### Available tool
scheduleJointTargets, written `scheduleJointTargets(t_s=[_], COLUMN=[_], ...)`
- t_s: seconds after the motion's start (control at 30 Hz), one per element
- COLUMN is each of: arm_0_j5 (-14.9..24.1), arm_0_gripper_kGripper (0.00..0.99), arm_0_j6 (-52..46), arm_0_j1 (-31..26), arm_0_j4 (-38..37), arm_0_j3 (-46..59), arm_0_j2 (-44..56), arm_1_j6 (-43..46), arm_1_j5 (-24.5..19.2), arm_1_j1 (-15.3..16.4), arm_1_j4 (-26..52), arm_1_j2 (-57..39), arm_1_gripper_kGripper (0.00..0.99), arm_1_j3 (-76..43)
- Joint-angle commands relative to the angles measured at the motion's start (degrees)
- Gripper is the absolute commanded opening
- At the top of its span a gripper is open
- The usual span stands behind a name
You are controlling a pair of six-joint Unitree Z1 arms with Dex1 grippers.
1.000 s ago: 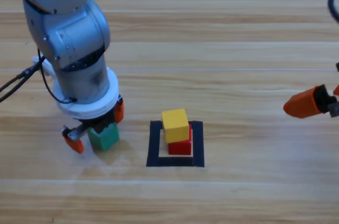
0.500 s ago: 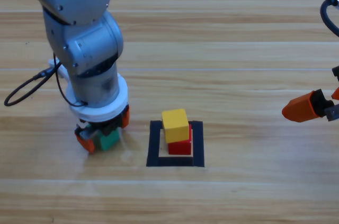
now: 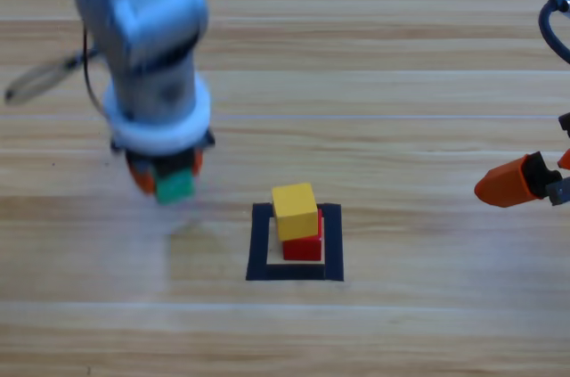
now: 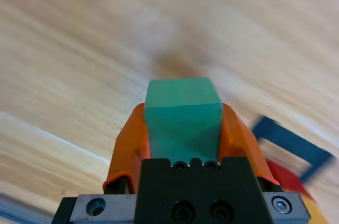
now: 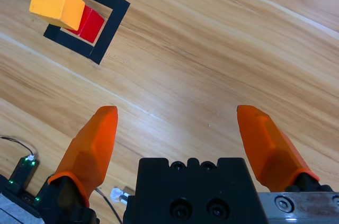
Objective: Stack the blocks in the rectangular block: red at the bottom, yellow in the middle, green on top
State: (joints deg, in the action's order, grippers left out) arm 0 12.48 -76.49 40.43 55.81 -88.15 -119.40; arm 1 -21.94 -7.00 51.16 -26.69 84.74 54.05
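The yellow cube (image 3: 295,209) sits on the red cube (image 3: 304,244) inside the black tape square (image 3: 260,243). My left gripper (image 3: 166,175) is shut on the teal-green cube (image 3: 175,186) and holds it above the table, left of the square. In the left wrist view the green cube (image 4: 183,117) fills the gap between the two orange jaws, with a corner of the tape square (image 4: 290,142) beyond. The right gripper (image 5: 180,134) waits open at the right edge; its wrist view shows the yellow cube (image 5: 55,3) on the red cube (image 5: 89,24) far off.
The table is bare wood around the tape square. A black cable (image 3: 44,79) trails left from the left arm. Only one orange jaw of the right gripper (image 3: 515,182) shows fully in the high view.
My left gripper closed on the green cube and lifted it off the table, moving up and slightly right. The right arm held still.
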Motion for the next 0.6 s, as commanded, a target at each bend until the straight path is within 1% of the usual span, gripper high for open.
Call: scheduleJointTargets(t_s=[0.03, 0.07, 0.13, 0.17, 0.2, 0.3, 0.47, 0.53, 0.6], arm_0_j5=[0.62, -1.76, -3.34, -3.95, -5.18, -6.76, -7.29, -8.17, -8.26], arm_0_gripper_kGripper=[0.117, 0.1, 0.023, 0.0, 0.0, 0.0, 0.0, 0.0, 0.0], arm_0_j6=[17.95, 25.16, 30.35, 32.46, 35.09, 38.87, 45.2, 47.13, 48.19], arm_0_j1=[-1.23, -1.76, -1.94, -1.94, -1.94, -1.59, 2.55, 3.16, 4.48], arm_0_j4=[5.72, 6.33, 7.03, 8.18, 8.53, 12.31, 13.28, 14.59, 17.32], arm_0_j3=[-12.92, -15.12, -16.26, -17.41, -18.55, -23.65, -24.79, -25.58, -28.39], arm_0_j2=[3.47, 5.31, 7.6, 8.3, 8.65, 7.16, 4.87, 2.85, 0.04], arm_1_j6=[-0.03, -0.03, -0.03, -0.12, -0.39, -0.47, -1.0, -1.27, -1.44], arm_1_j5=[0.32, 0.32, 0.32, 0.32, 0.32, 0.32, 0.32, 0.32, 0.32], arm_1_j1=[-1.41, -1.41, -1.41, -1.41, -1.41, -1.41, -1.41, -1.41, -1.41], arm_1_j4=[1.64, 1.64, 1.64, 1.55, 1.64, 1.55, 1.55, 1.55, 1.55], arm_1_j2=[1.31, 1.31, 1.22, 1.22, 1.4, 1.48, 1.84, 2.01, 2.27], arm_1_gripper_kGripper=[0.99, 0.99, 0.99, 0.99, 0.99, 0.99, 0.99, 0.99, 0.99], arm_1_j3=[-1.76, -1.76, -1.67, -1.76, -1.76, -1.67, -1.58, -1.58, -1.58])
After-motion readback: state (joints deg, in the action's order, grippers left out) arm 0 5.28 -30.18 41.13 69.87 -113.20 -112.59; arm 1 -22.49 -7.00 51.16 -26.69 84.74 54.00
